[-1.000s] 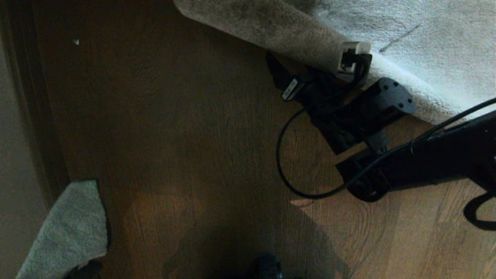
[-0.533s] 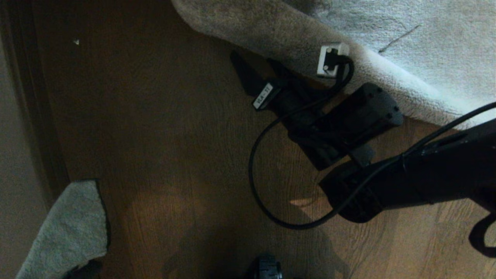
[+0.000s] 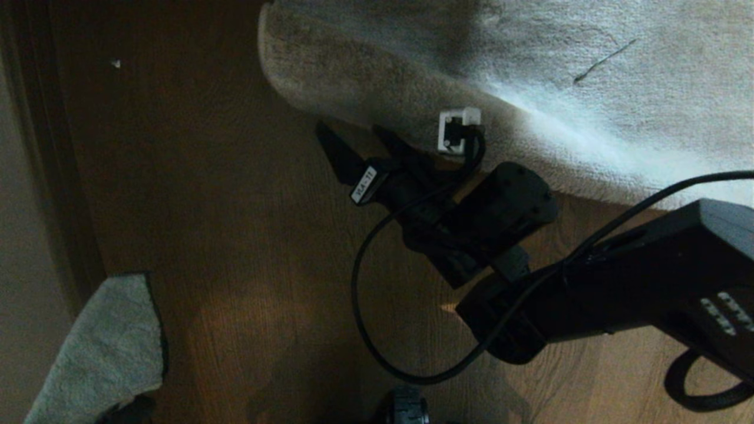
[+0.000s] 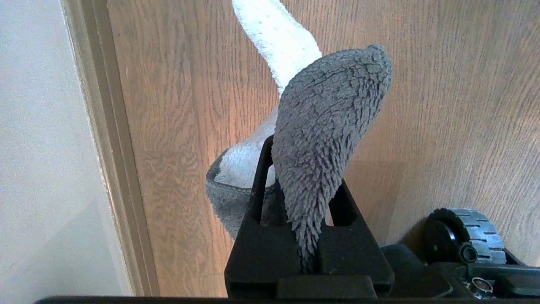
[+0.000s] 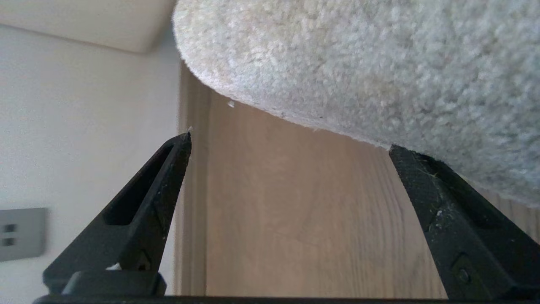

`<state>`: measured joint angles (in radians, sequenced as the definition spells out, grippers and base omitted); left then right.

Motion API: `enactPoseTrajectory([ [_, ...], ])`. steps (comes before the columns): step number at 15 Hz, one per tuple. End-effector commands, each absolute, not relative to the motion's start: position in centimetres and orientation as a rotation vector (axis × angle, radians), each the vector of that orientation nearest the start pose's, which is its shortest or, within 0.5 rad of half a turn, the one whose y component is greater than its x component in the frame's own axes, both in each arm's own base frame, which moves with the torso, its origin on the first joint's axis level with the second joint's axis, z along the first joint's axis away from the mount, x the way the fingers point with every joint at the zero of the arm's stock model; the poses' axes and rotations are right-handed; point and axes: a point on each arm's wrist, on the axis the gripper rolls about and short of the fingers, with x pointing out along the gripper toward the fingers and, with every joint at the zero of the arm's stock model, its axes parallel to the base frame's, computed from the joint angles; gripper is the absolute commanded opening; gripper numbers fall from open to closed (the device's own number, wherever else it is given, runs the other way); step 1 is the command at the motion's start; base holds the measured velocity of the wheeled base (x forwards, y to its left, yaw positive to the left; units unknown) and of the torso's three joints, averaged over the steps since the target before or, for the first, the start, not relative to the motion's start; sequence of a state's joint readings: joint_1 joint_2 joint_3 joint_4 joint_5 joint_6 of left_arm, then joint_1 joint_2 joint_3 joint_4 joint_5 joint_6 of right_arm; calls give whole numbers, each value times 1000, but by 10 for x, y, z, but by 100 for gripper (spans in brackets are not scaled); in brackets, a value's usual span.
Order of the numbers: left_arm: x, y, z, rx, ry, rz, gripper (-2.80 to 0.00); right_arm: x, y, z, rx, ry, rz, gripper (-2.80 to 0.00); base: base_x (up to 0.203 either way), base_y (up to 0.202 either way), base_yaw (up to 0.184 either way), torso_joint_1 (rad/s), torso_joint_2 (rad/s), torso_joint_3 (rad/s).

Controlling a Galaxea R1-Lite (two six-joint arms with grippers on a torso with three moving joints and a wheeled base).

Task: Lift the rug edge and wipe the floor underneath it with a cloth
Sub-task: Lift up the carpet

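Head view is showing me that my right end effector (image 3: 368, 147) is sliding leftward along the rug edge (image 3: 330, 100) compared with a second ago, working from the middle of the border toward the rounded corner. A second ago the upper finger was tucked against the folded lip; now both fingers are lying clear over the floor (image 3: 235, 235), just beside the pile, and the rug edge is looking about as rolled up as it was. I am reading this as repositioning: the rug edge is already lifted, but the wipe underneath is not starting.

Right wrist view is confirming the jaws are standing wide apart and gripping nothing, with one finger (image 5: 443, 198) touching or nearly touching the rug border and the other hanging over bare planks.

My left end effector (image 4: 310, 236) is sitting parked low at my left side, pinched tight on the cloth (image 4: 329, 126), which is drooping in a fold above the fingers; its other end is showing at the lower left of the head view (image 3: 106, 347).

Floor is brown wood-grain plank, smooth with a slight sheen, so I am judging the cloth will glide easily. A skirting board (image 4: 109, 147) and pale wall (image 4: 38, 126) are running along the left, a wall socket (image 5: 19, 232) is showing in the right wrist view, and a wheel (image 4: 464, 232) of the base is sitting near the cloth
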<state>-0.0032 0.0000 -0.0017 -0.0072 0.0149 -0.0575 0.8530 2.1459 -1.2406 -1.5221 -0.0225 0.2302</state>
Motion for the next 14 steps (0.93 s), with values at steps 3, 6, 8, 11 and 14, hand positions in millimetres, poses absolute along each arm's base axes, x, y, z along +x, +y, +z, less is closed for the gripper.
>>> enactPoseTrajectory([
  [3, -23, 0, 77, -58, -10, 12, -280, 278, 310, 214, 504, -503, 829, 0, 0, 0, 0, 0, 0, 0],
  [6, -23, 0, 77, -58, -10, 12, -280, 285, 300, 226, 518, -543, 797, 0, 0, 0, 0, 0, 0, 0],
  [8, -23, 0, 77, -58, -11, 12, -280, 287, 292, 241, 549, -584, 792, 0, 0, 0, 0, 0, 0, 0],
  [11, -23, 0, 77, -58, -10, 12, -280, 286, 291, 241, 547, -578, 792, 0, 0, 0, 0, 0, 0, 0],
  [14, -23, 0, 76, -58, -8, 12, -280, 286, 292, 238, 542, -570, 790, 0, 0, 0, 0, 0, 0, 0],
])
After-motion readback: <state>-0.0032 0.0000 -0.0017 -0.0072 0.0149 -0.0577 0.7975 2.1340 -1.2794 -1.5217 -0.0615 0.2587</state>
